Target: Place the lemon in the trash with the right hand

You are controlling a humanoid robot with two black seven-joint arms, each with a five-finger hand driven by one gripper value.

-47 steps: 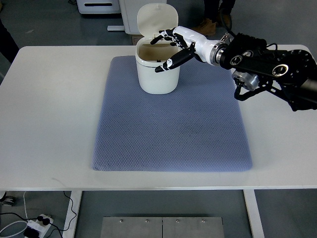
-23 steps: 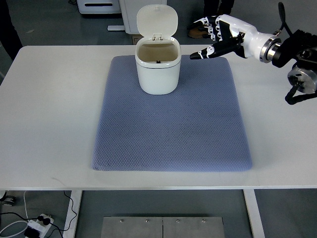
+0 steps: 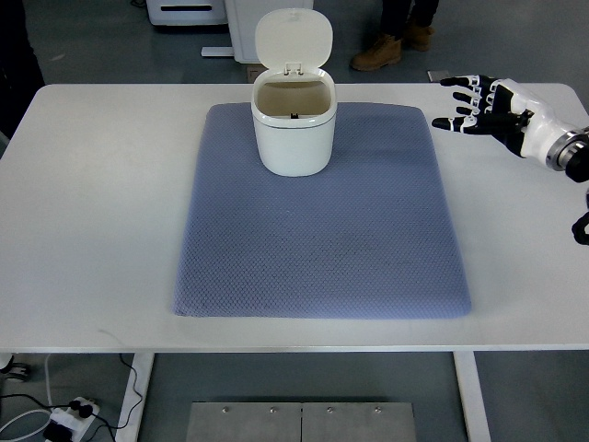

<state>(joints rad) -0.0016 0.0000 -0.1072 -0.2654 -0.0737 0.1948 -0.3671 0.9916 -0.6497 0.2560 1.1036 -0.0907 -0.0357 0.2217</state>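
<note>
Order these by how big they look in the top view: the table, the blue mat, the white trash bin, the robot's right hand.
Largest to smallest:
1. table
2. blue mat
3. white trash bin
4. right hand, open and part-hidden at the picture's edge

right robot hand (image 3: 488, 109) | enters from right edge | fingers (image 3: 457, 82) spread, pointing left | holds nothing | palm down

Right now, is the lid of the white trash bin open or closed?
Open. The lid stands upright behind the trash bin, so the inside of the bin shows from above.
</note>
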